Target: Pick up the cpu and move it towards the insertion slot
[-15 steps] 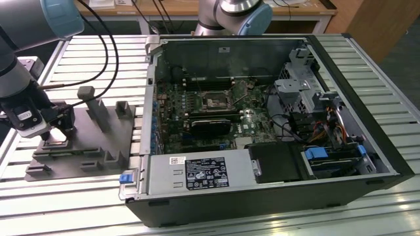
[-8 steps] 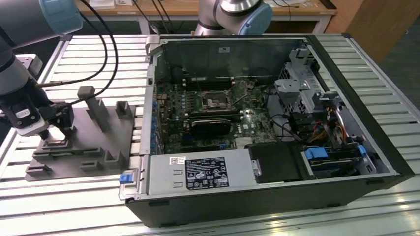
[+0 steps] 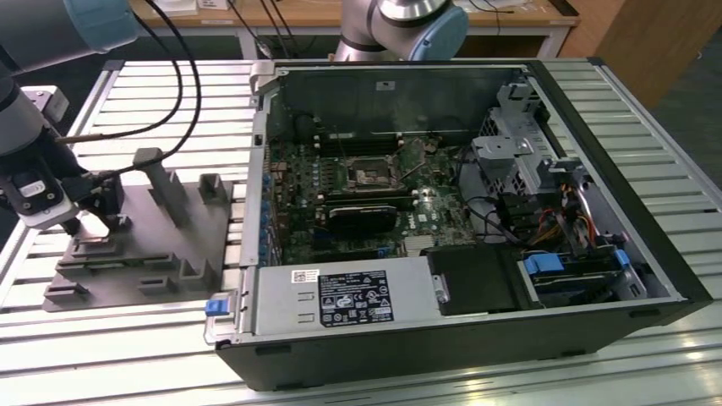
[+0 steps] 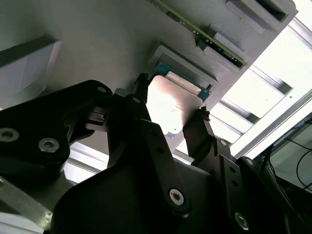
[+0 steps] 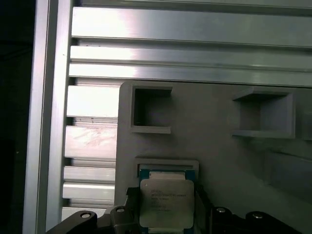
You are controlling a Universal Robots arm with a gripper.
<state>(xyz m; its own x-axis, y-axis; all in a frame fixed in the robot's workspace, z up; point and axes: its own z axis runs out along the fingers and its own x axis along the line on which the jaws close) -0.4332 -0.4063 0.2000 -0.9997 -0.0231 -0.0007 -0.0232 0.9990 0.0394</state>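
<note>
gripper (image 3: 88,227) hanging low over the grey fixture plate (image 3: 158,262) at the exterior view's left, well apart from the open computer case (image 3: 474,338). fingers (image 4: 197,134) clamping the cpu (image 4: 171,100) on two opposite edges in both wrist views, metal top facing the cameras. cpu sitting right at its grey pocket (image 5: 168,166) on the plate, can't tell if it's clear of it. insertion slot (image 3: 370,176) lying inside the case on the green board (image 3: 299,182)
</note>
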